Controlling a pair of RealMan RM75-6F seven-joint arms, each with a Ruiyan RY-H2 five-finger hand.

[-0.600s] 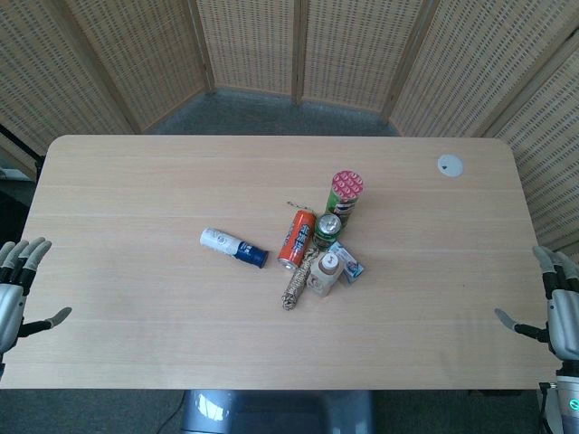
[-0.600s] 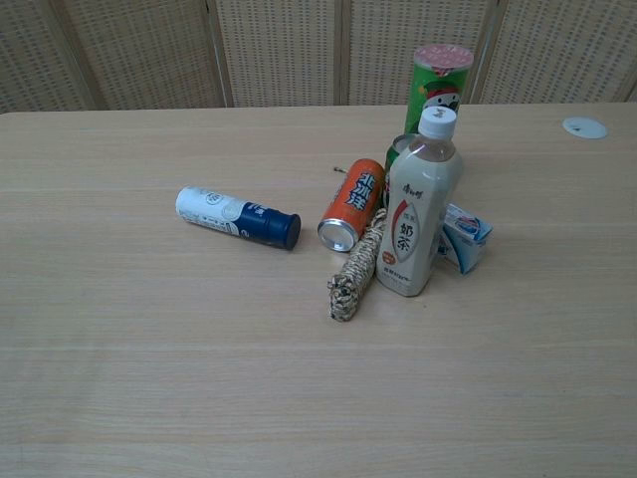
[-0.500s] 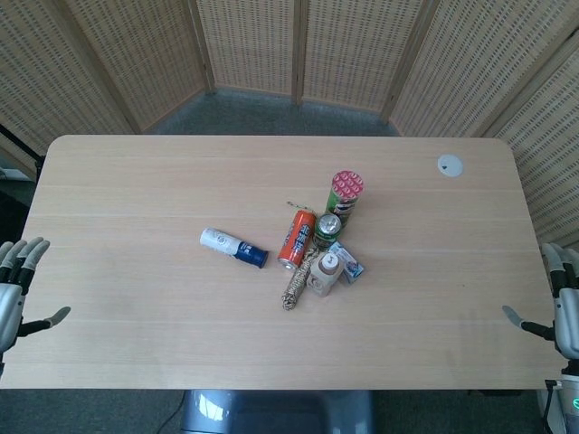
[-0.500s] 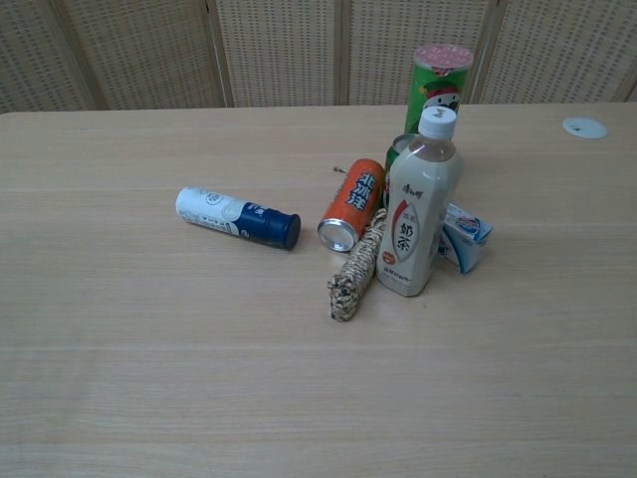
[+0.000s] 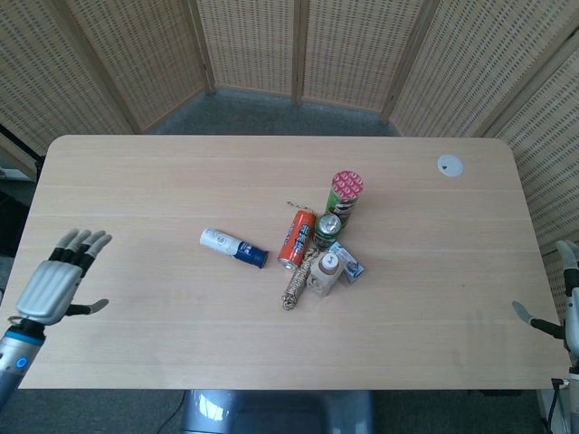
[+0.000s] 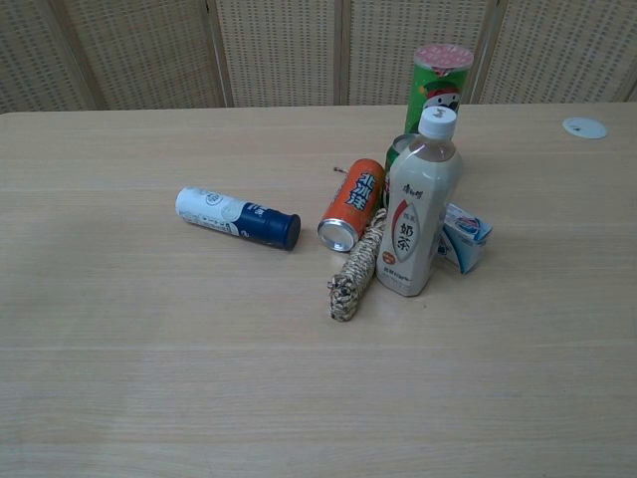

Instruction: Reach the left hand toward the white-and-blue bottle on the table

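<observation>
The left hand point(image 5: 56, 285) hovered over the near left part of the table point(image 5: 136, 181), fingers spread and holding nothing, well apart from the white-and-blue bottle point(image 5: 233, 247). Only the head view caught it; the chest view showed no hand at all. At the far right edge of the head view, a sliver of the right hand point(image 5: 554, 312) showed beside the table's edge, too little of it visible to tell how its fingers lay.

The chest view gave the closer look at the bottle point(image 6: 237, 217), which lay on its side near the table's middle, its white body toward the left, printed with small marks, and its dark blue end pointing right toward an orange can point(image 6: 352, 204) that also lay tipped over. Bottle and can were near each other but not touching. Just beside the can lay a braided rope point(image 6: 355, 270), and past it a tall milk-tea bottle point(image 6: 418, 204) stood upright, with a green chip tube point(image 6: 436, 84) standing behind and a small blue-and-white carton point(image 6: 464, 237) to its right. A small white disc point(image 5: 450, 165) sat alone near the far right corner.
</observation>
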